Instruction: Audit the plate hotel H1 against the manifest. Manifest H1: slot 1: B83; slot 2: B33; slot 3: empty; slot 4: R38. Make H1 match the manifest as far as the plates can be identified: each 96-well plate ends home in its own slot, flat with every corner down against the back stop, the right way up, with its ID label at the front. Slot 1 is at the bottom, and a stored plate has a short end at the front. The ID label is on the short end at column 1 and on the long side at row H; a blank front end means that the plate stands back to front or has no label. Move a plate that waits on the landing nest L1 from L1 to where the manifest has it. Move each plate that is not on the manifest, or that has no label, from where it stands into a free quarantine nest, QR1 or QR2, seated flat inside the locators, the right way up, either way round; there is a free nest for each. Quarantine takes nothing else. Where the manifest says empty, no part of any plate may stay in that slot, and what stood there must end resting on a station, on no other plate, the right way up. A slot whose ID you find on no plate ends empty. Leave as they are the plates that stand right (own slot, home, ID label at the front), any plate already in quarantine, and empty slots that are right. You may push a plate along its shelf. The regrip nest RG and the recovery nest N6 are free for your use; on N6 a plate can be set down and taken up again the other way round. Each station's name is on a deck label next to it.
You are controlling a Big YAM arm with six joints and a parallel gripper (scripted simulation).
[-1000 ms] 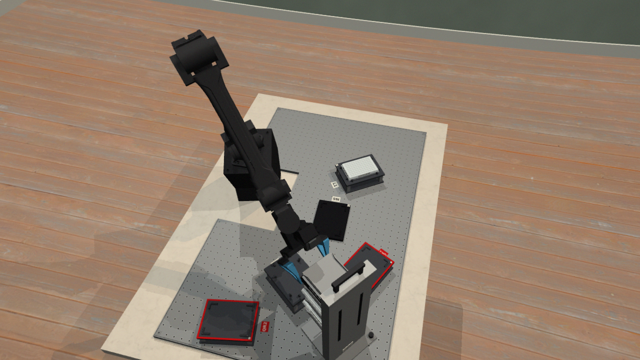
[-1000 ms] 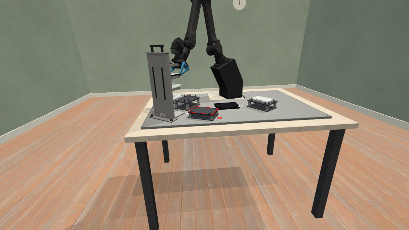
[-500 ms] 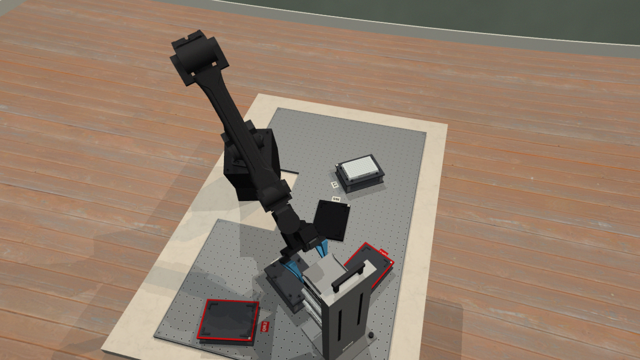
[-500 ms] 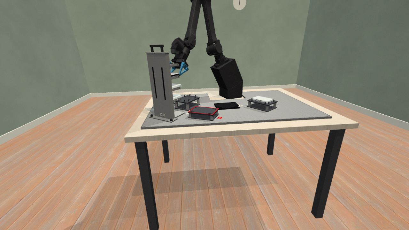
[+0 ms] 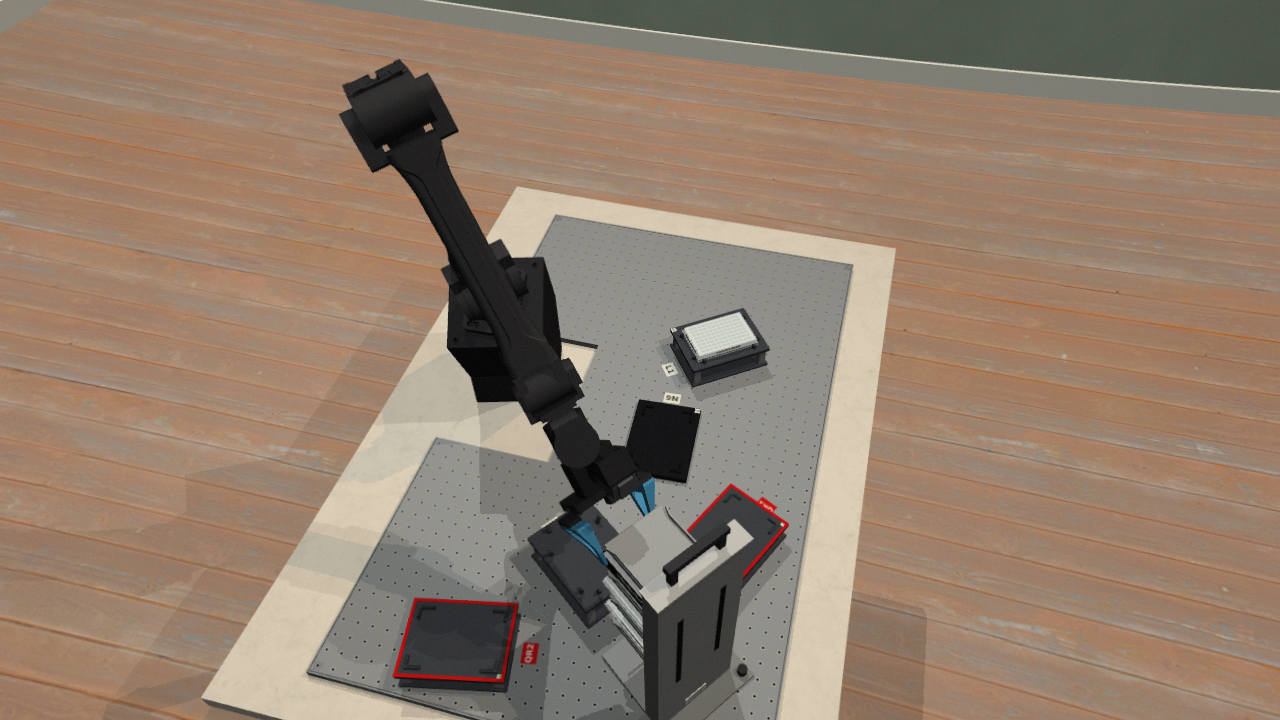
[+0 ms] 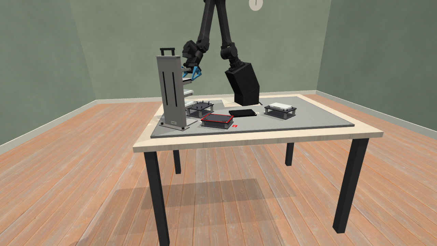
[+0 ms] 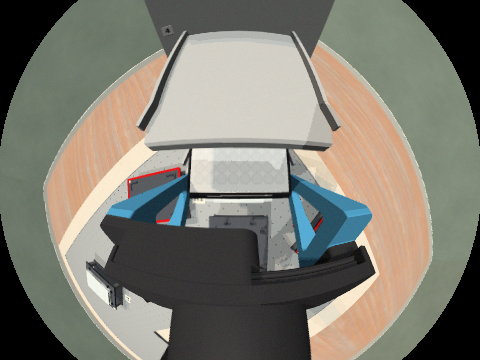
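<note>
The plate hotel H1 (image 5: 698, 626) (image 6: 172, 113) (image 7: 250, 15) has an empty top shelf (image 5: 648, 541) (image 7: 240, 90), slot 4. My gripper (image 5: 626, 539) (image 6: 188, 78) (image 7: 239, 180) is at the slot below, shut on the slot 3 plate (image 6: 186, 79) (image 7: 240, 170), with a blue fingertip against each long side. That plate is white with a dark base; its rear is hidden under the top shelf and no ID is readable. Clear plates show in slot 2 (image 6: 188, 91) and slot 1 (image 6: 188, 104). A white plate (image 5: 720, 334) (image 6: 280, 106) (image 7: 100, 285) sits on landing nest L1 (image 5: 729, 367).
Regrip nest RG (image 5: 572, 559) (image 6: 200, 106), with upright pegs, stands in front of the hotel. Red-rimmed QR1 (image 5: 750, 519) (image 6: 216, 118) (image 7: 150, 185) and QR2 (image 5: 456, 637) flank it, both empty. The black recovery nest N6 (image 5: 664, 438) (image 6: 242, 113) is empty. A handle (image 5: 698, 557) tops the hotel.
</note>
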